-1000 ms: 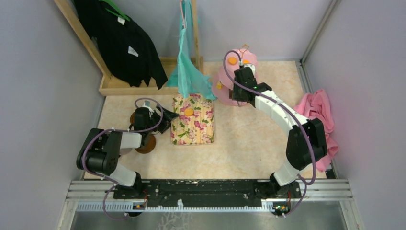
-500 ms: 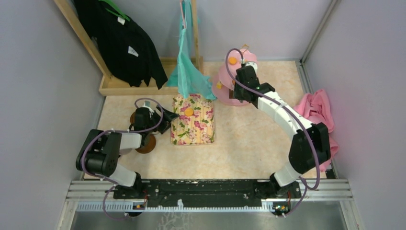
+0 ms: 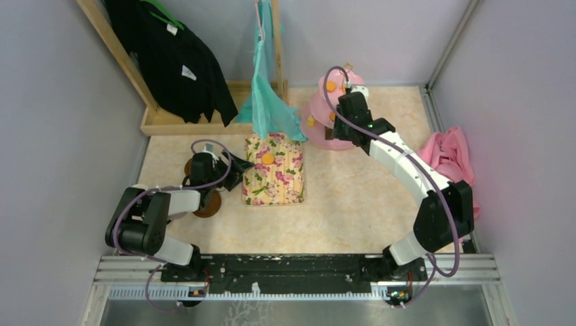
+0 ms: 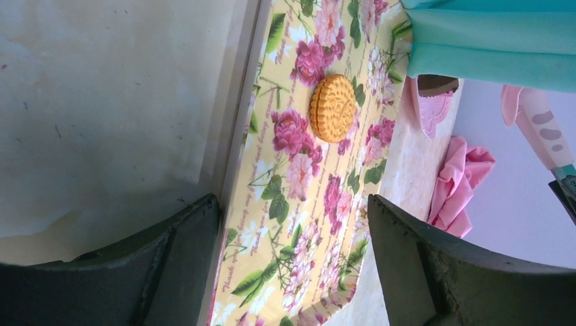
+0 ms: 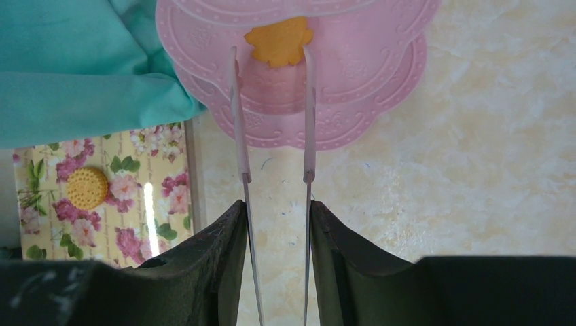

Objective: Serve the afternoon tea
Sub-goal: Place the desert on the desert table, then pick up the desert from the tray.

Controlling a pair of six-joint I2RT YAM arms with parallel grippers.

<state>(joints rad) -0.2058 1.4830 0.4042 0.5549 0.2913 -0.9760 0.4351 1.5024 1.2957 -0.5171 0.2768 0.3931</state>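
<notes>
Right wrist: the right gripper [image 5: 275, 209] is clamped on a pair of tongs [image 5: 240, 136], and the tong tips sit either side of a yellow snack [image 5: 280, 42] on the pink stand [image 5: 353, 102].
Step in hand: this looks like the pick-up, a snack being taken from the stand. Whether the tips pinch it yet cannot be told.
Tier: the angle does not settle which tier the snack lies on.
Next move: most likely the tongs close on the snack and lift it clear of the rim. Then they would swing across to the floral tray [image 5: 122, 234] to set it down beside the round biscuit [image 5: 87, 188] lying there. With thin tips and a small snack, the approach needs to be square and low.
Left wrist: the left gripper [image 4: 293, 210] gapes wide and holds nothing. The tray's long edge runs up between its jaws, with the biscuit ahead of them.
Top view adds: both arms at once. The right arm is stretched to the stand at the far side, and the left is low beside the tray's left edge, above the brown saucers [image 3: 209, 204]. Orange snacks [image 3: 331, 86] on the stand's top tier show only here.
Wrist views add: the tongs themselves, which the top view does not show, and the biscuit's pressed pattern.
Mugs: not made out in any view.
</notes>
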